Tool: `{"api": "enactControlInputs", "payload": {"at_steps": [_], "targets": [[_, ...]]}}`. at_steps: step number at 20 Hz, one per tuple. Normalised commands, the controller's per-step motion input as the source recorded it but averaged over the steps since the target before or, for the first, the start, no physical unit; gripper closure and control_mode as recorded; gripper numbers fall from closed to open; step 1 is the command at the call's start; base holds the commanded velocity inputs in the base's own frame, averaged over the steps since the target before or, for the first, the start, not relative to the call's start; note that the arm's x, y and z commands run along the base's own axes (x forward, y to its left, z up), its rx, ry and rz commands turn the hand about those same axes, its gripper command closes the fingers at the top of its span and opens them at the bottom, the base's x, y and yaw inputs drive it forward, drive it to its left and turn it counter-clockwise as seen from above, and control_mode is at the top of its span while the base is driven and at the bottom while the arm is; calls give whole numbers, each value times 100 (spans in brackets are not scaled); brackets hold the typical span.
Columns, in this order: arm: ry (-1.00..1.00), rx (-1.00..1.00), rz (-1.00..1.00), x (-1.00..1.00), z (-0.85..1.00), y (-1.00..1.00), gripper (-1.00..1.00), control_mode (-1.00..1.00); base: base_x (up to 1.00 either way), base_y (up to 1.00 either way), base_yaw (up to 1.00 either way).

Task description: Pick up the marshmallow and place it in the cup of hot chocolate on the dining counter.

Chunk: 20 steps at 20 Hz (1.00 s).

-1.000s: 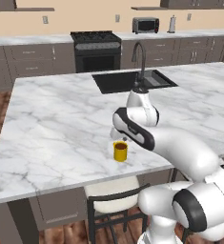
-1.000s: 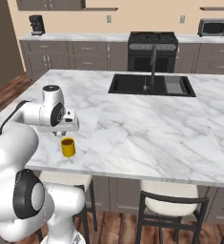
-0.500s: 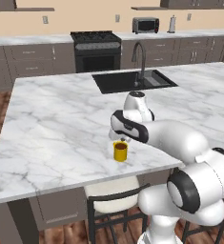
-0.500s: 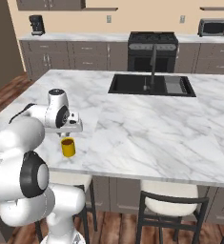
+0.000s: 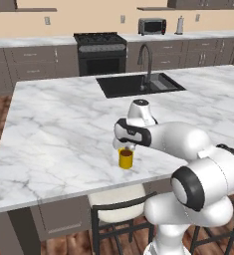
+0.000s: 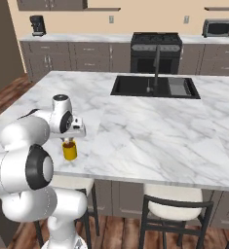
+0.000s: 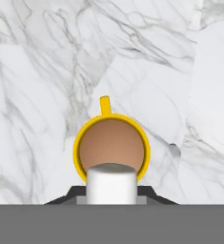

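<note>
Our gripper (image 7: 111, 190) is holding the marshmallow (image 7: 111, 183) clamped between its fingers, right above the cup of hot chocolate (image 7: 111, 147), so that it can fall straight into the brown drink. We are seeing the yellow cup (image 5: 125, 158) standing near the front edge of the dining counter (image 5: 54, 129), directly under the gripper.
</note>
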Motion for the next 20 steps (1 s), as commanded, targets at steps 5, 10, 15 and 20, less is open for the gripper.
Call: {"api": "enactControlInputs", "payload": {"at_steps": [5, 10, 15, 20], "targets": [[0, 0, 0, 5, -26, 1, 100, -100, 0, 0, 0], [0, 0, 0, 8, -15, 2, 100, -100, 0, 0, 0], [0, 0, 0, 3, -5, 16, -100, -100, 0, 0, 0], [0, 0, 0, 0, 0, 13, -100, -100, 0, 0, 0]]}}
